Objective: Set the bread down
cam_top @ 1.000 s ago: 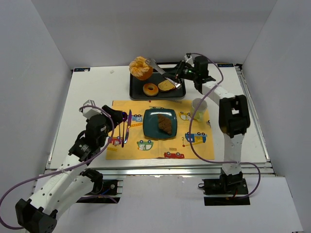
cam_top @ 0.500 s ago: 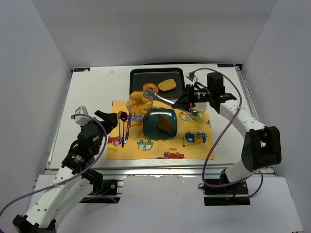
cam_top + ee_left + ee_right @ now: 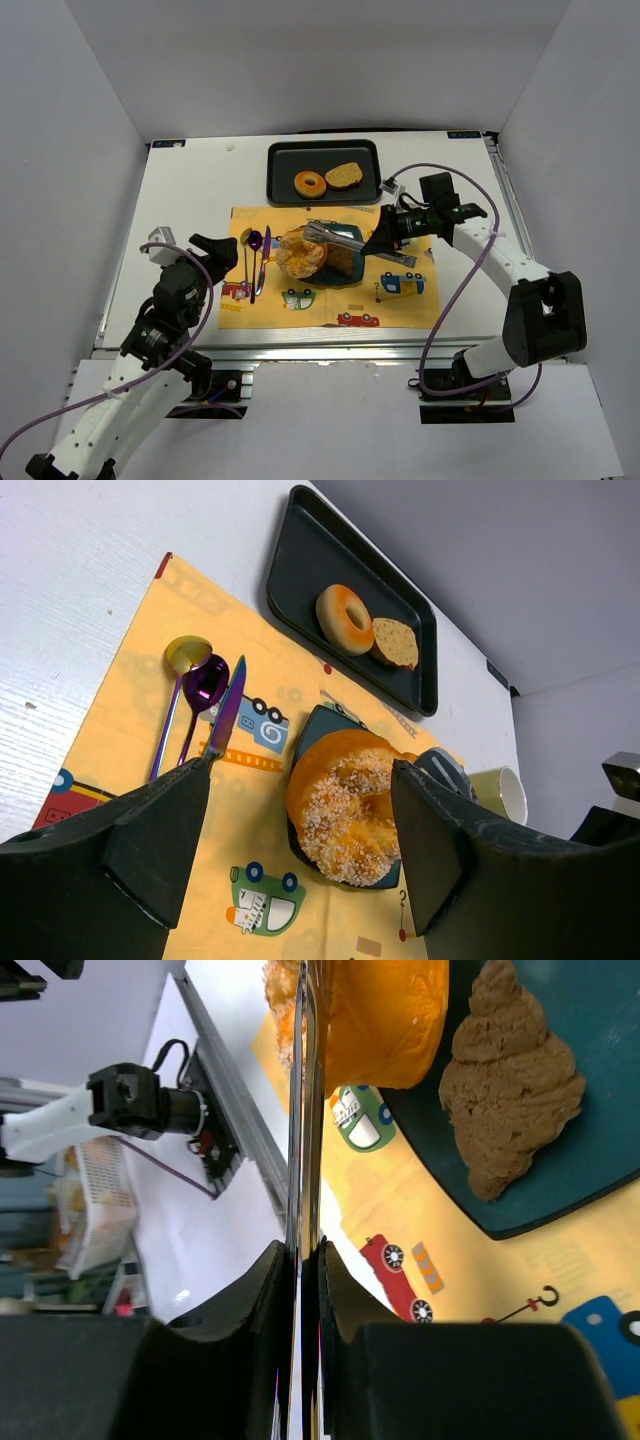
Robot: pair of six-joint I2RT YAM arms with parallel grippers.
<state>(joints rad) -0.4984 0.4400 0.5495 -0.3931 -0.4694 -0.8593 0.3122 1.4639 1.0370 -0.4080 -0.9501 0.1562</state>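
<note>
A big round sugared bread (image 3: 298, 252) hangs in metal tongs (image 3: 338, 236) at the left edge of the teal plate (image 3: 322, 279), partly over the placemat. My right gripper (image 3: 386, 240) is shut on the tongs' handle. In the right wrist view the tongs (image 3: 310, 1110) run up from my gripper (image 3: 308, 1250) to the bread (image 3: 385, 1010), with a brown croissant (image 3: 510, 1080) on the plate (image 3: 590, 1160). My left gripper (image 3: 215, 250) is open and empty at the mat's left edge; its view shows the bread (image 3: 360, 810) on the plate's rim (image 3: 310, 730).
A black tray (image 3: 285, 185) at the back holds a glazed donut (image 3: 309, 184) and a toast slice (image 3: 344, 176). A purple knife (image 3: 266, 245) and spoons (image 3: 252, 262) lie on the yellow placemat (image 3: 300, 310). A pale cup (image 3: 500, 792) stands right of the plate.
My right arm has carried the bread in the tongs from the back tray down to the plate's left edge. My left arm has drawn back slightly toward the near left.
</note>
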